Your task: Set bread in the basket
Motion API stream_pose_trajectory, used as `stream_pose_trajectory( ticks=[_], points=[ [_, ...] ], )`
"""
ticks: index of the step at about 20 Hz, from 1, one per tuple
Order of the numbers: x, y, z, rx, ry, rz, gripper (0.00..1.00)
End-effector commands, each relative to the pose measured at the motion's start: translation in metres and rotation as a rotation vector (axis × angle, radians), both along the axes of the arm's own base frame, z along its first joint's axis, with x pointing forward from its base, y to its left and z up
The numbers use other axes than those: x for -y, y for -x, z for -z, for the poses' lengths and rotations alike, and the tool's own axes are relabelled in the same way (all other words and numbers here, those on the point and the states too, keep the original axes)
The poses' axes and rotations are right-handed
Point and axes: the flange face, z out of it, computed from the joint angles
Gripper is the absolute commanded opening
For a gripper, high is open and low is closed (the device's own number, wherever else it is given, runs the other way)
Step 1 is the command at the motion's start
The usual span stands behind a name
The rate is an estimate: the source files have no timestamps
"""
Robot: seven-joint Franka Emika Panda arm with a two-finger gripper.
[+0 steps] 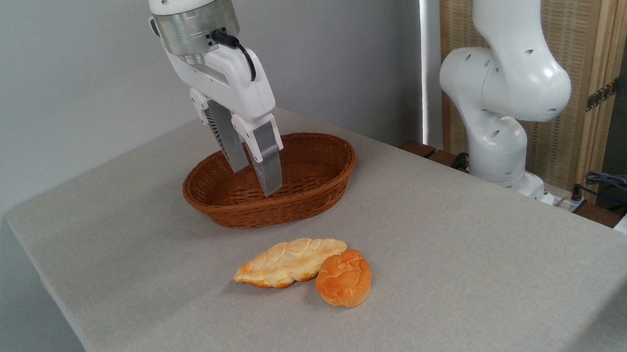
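The table point(461, 276) comes closest to where I stand, a broad grey cloth-covered top filling the lower part of the view, and everything else sits on it or hangs over it. Next in size, the white robot arm point(503, 77) rises at about two o'clock, off the table's far edge beside a wooden screen point(599, 44). The basket point(314, 195), oval brown wicker and empty as far as I can see, sits toward twelve o'clock. The gripper point(256, 174) hangs high in front of it, fingers wide apart and grasping nothing. The pale golden loaf point(289, 262) lies toward six o'clock from the basket, and the bread point(344, 278), the small deep-orange knotted bun, sits touching that loaf's right end, at roughly four o'clock from it. That contact looks like the trouble: a finger coming down on the bun's left side could land on the loaf, shove it, or pinch both. The opening would not need widening first, though the bun looks thick. Between bun and basket lies the loaf's right end, so it and the basket's near wall stand in the carry path.
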Motion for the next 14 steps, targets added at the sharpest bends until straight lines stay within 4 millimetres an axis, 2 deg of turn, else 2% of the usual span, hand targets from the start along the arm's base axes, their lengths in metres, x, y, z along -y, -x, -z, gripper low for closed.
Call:
stream_pose_trajectory(
  ticks=[1,14],
  points=[
    [0.003,0.0029,-0.0051,-0.014,0.013,-0.001,1.0],
    [0.0056,0.0023,-0.0031,-0.01,0.014,0.005,1.0]
  ],
)
